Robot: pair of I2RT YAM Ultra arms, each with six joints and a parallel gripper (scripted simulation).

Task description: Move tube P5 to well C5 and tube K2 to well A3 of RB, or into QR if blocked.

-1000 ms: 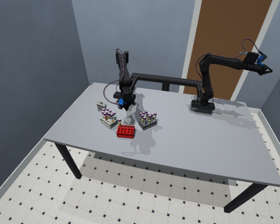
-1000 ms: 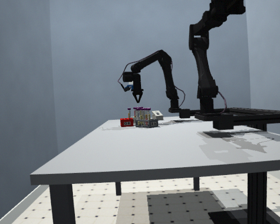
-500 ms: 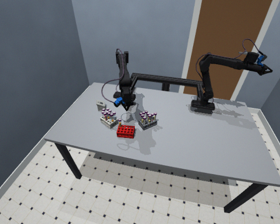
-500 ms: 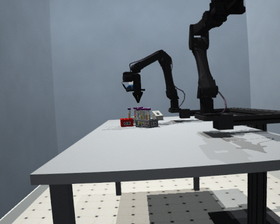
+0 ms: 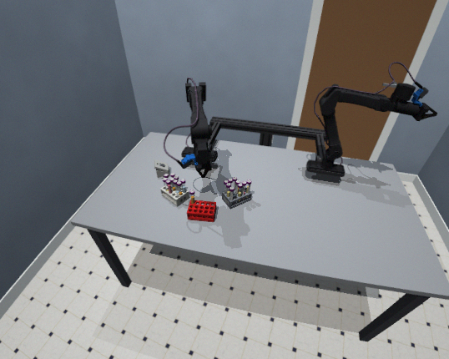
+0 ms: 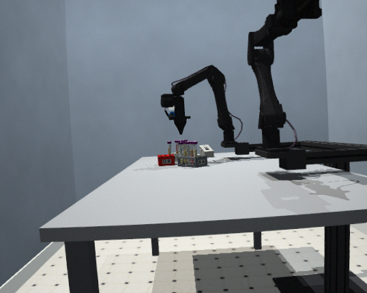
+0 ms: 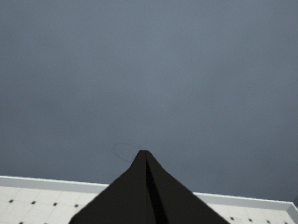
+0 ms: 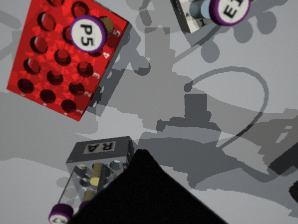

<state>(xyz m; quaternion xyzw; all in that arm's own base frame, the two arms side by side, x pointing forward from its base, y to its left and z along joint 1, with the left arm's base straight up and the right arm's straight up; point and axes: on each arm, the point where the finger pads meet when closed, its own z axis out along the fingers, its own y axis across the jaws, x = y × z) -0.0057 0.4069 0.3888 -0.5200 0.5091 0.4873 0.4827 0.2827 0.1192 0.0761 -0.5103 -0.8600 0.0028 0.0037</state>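
Tube P5 (image 5: 192,193) (image 6: 169,142) (image 8: 88,34), purple-capped, stands in the red rack QR (image 5: 201,218) (image 6: 159,160) (image 8: 61,91), in the well beside the number 5. Grey rack RA (image 5: 237,202) (image 8: 76,151) holds several purple-capped tubes; I cannot pick out K2. White rack RB (image 5: 174,199) (image 8: 192,26) holds several tubes, with E1 (image 8: 229,9) at the right wrist view's top. My right gripper (image 5: 203,175) (image 6: 181,133) (image 8: 140,157) is shut and empty, above the racks. My left gripper (image 5: 436,113) (image 7: 143,158) is shut and empty, far from them.
A light button box (image 5: 161,168) (image 6: 207,150) stands behind RB; its lamp's state is too small to tell. QR stands at the front between RB and RA. The tall tubes in both racks rise below my right gripper. The left wrist view shows only wall and floor beyond the gripper.
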